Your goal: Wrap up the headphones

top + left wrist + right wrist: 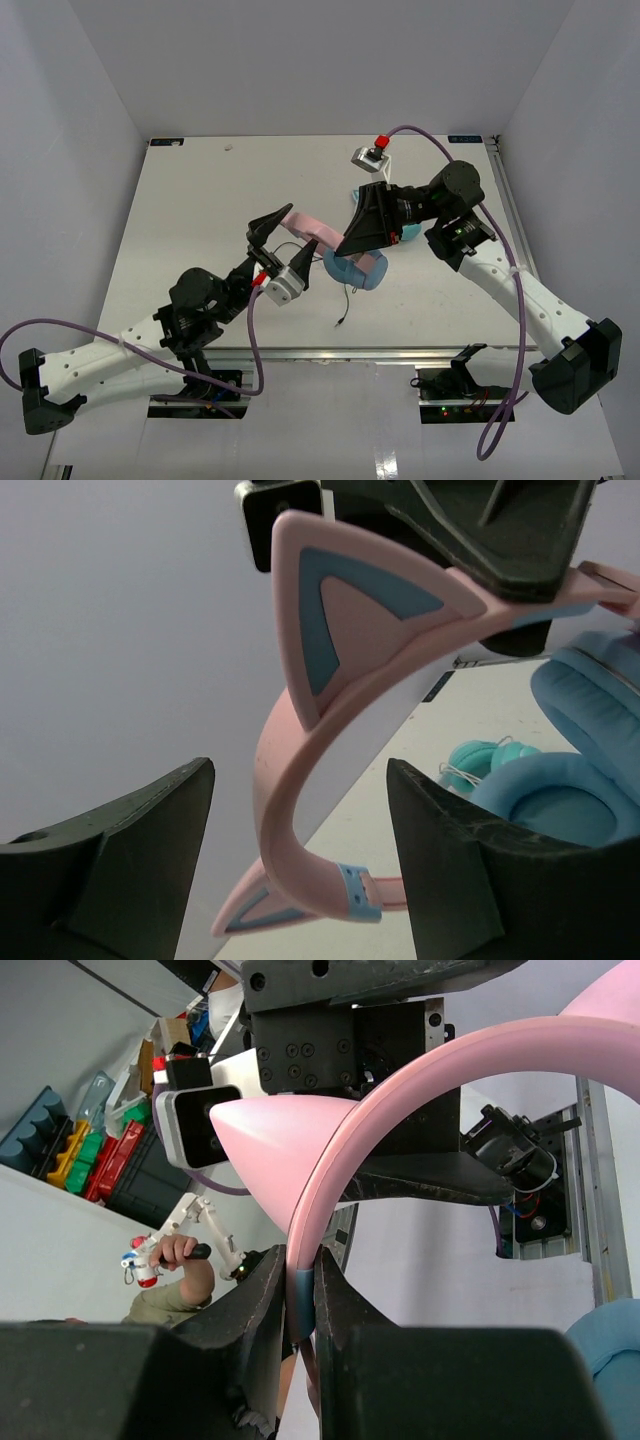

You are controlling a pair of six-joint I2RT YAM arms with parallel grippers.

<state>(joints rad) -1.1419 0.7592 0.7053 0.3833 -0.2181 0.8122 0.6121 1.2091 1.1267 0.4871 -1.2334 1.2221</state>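
Note:
The headphones have a pink cat-ear headband (303, 221) held up over the table, with their light-blue ear cups (350, 270) hanging below it. My right gripper (350, 240) is shut on the headband (400, 1100), pinching it at the blue slider end. My left gripper (300, 870) is open; the headband (285, 770) curves down between its fingers (130, 870) and touches neither. One cat ear (350, 610) stands just above them. The thin black cable (345, 300) trails onto the table, its plug lying near the front.
A second pair with teal cups (480, 760) lies on the table behind the held ear cup (560, 800). A metal rail (350, 352) runs along the table's near edge. White walls enclose the left, back and right sides.

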